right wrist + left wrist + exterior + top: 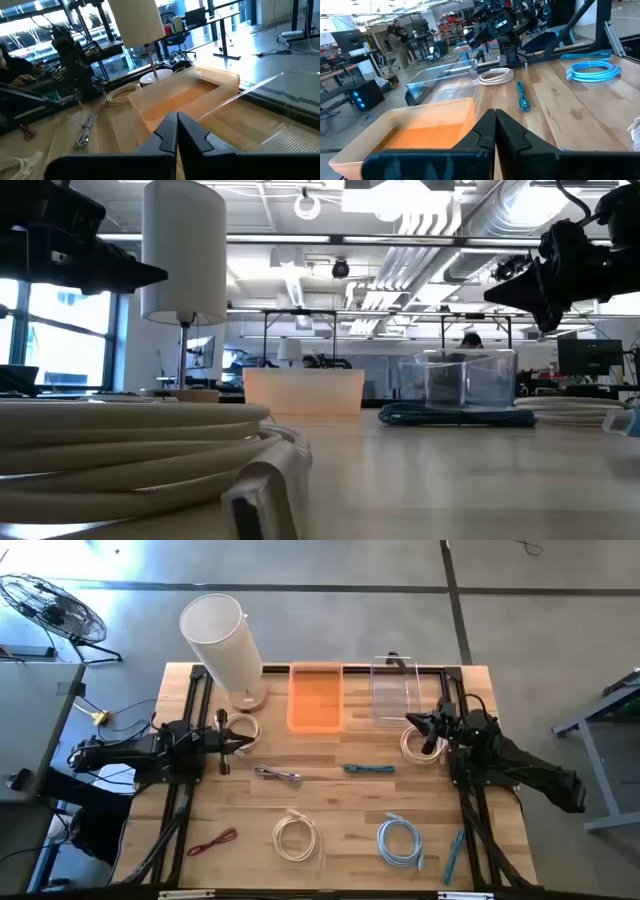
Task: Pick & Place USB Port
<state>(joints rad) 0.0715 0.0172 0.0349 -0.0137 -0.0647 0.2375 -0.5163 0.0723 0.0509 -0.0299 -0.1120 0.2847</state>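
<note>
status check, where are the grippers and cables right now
Left gripper shut, empty, beside white coil. Right gripper shut, empty, over cream coil. Orange bin and clear bin empty. Lamp beside orange bin.

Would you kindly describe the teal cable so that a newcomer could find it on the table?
Start at the orange bin at the table's far edge, beside the white lamp. Just in front of it, mid-table, lies the teal cable, a short bundle. Like another cable near the front right edge, it is dark teal; the grey cable beside it is silvery, and the other coils are cream or light blue.
</note>
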